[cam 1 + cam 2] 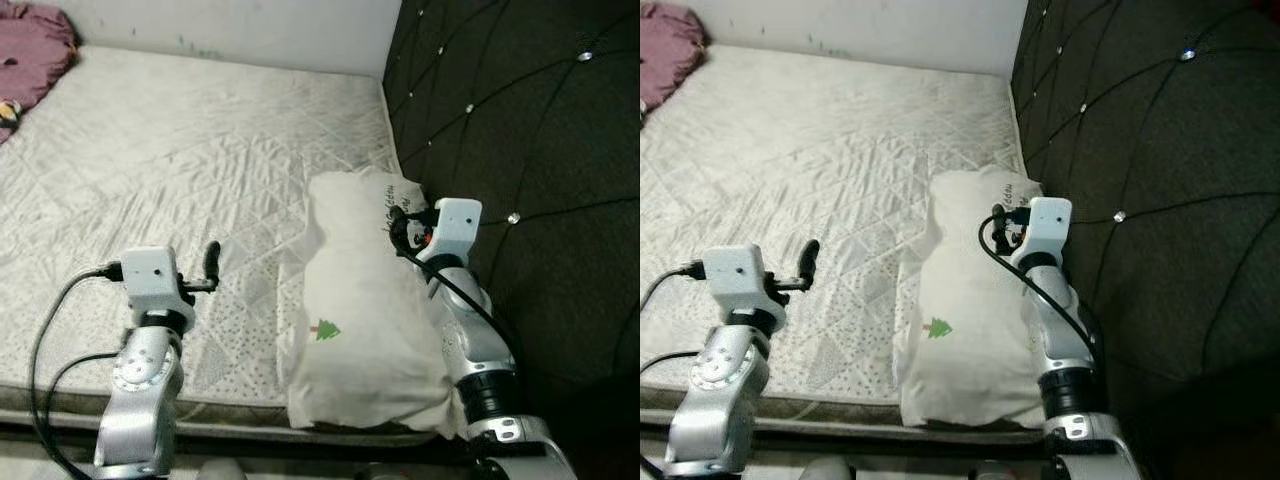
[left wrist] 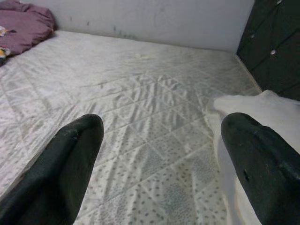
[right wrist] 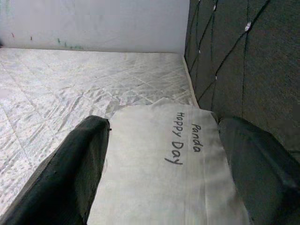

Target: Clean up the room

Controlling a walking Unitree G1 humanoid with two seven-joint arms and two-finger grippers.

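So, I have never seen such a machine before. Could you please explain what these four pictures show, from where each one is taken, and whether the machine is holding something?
This is a humanoid robot with two silver arms, each ending in a gripper with two black fingers. The two wide pictures come from a stereo camera on its head, looking down at a bed. The other two come from cameras on its wrists, looking out between each gripper's fingers.

On the white quilted mattress lies a white pillow, printed with "Panda Happy Day", beside the dark padded headboard. A purple blanket sits in the far corner.

The left gripper is open over the mattress. The right gripper is open over the pillow. Neither holds anything.
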